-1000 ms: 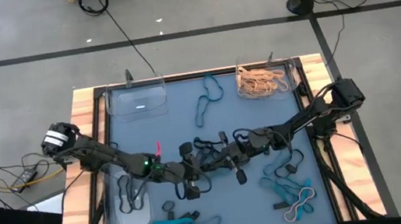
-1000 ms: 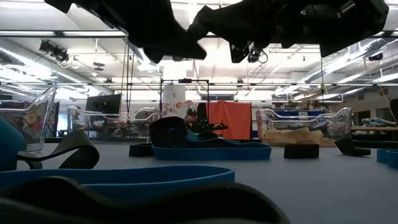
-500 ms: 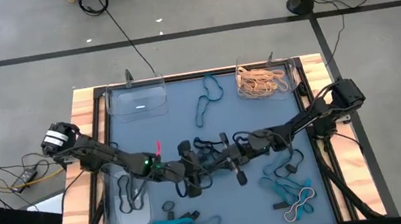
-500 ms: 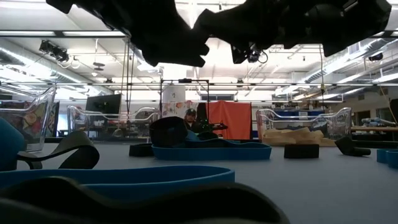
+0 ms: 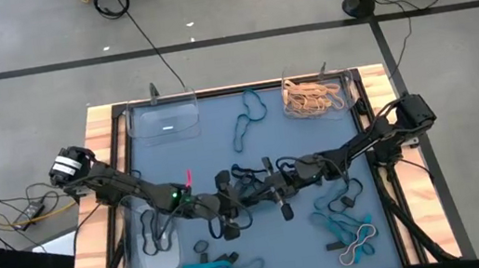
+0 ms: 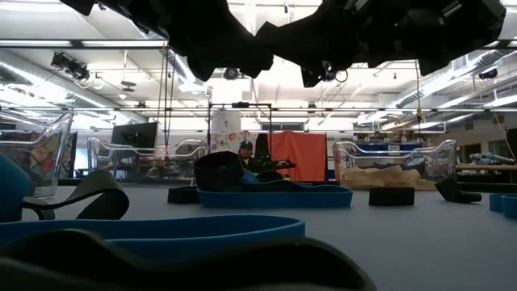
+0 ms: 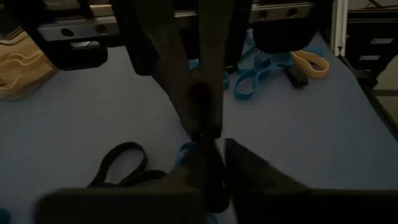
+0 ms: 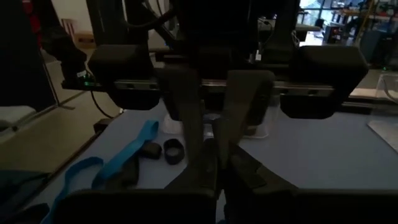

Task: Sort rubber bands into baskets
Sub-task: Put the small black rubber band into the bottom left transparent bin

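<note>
Rubber bands (image 5: 348,232) were still only part sorted. Loose teal and black ones lay along the near edge and near-right of the table (image 5: 305,134). The near-left basket (image 5: 132,262) held black bands.

At table centre the two grippers met tip to tip. The left gripper (image 7: 214,148) had its fingers drawn together, with no teal band between them. The right gripper (image 8: 217,159) also had its fingers pressed together; what it held, if anything, could not be told.

Farther off lay one teal loop (image 5: 247,117) between the far baskets. The far-right basket (image 5: 348,89) held the tan bands and the far-left basket (image 5: 191,112) looked bare.

Step in hand, as a judgement: the grippers meeting in the air above the loose bands, with no teal band between them. The next move likely called for one gripper to pick up a loose band and carry it to a basket, probably the far-left one, without dragging neighbouring loops.

View differences:
- The high view gave the basket layout and both arms, but the fingertips were lost in the dark tangle.
- The left wrist view alone showed the teal bit on the table beyond the fingertips.
- The low view showed only dark arm undersides above and bands lying flat, no grip.
</note>
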